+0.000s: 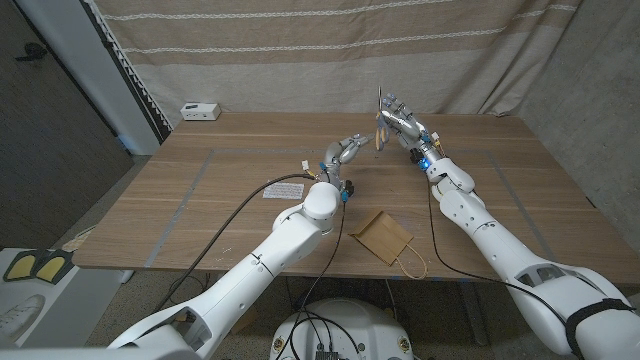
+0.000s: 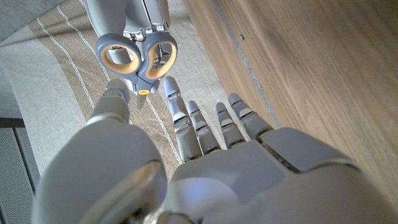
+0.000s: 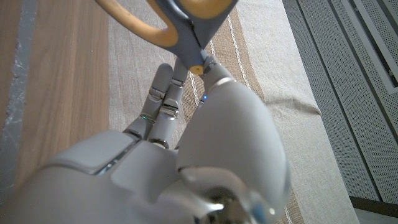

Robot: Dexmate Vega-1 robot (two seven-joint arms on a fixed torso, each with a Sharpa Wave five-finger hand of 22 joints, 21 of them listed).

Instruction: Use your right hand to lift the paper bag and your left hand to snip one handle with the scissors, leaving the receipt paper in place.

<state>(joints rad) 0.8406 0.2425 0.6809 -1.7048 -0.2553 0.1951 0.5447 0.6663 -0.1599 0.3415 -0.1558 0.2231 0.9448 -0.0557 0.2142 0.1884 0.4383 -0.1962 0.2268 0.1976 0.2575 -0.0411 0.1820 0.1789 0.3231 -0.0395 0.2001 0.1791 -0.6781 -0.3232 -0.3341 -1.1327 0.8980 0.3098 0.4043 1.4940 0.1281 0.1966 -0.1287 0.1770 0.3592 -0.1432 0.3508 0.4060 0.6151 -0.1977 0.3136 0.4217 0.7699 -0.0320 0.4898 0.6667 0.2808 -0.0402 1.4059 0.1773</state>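
Note:
My right hand (image 1: 402,122) is raised over the far middle of the table and grips the scissors (image 1: 379,130) by the blades, handles hanging down. The scissors' grey handles with tan insides (image 2: 138,53) hang just past my left hand's fingertips. My left hand (image 1: 343,153) is lifted beside them, fingers spread and holding nothing. The brown paper bag (image 1: 380,235) lies flat near the table's front edge, with one handle loop (image 1: 411,265) over the edge. The receipt paper (image 1: 285,189) lies left of the bag. In the right wrist view the scissors (image 3: 186,18) stick out beyond my right hand (image 3: 186,155).
A small white box (image 1: 200,110) sits at the table's back left corner. A striped beige curtain (image 1: 320,50) hangs behind the table. Black cables run along my left arm over the table's front.

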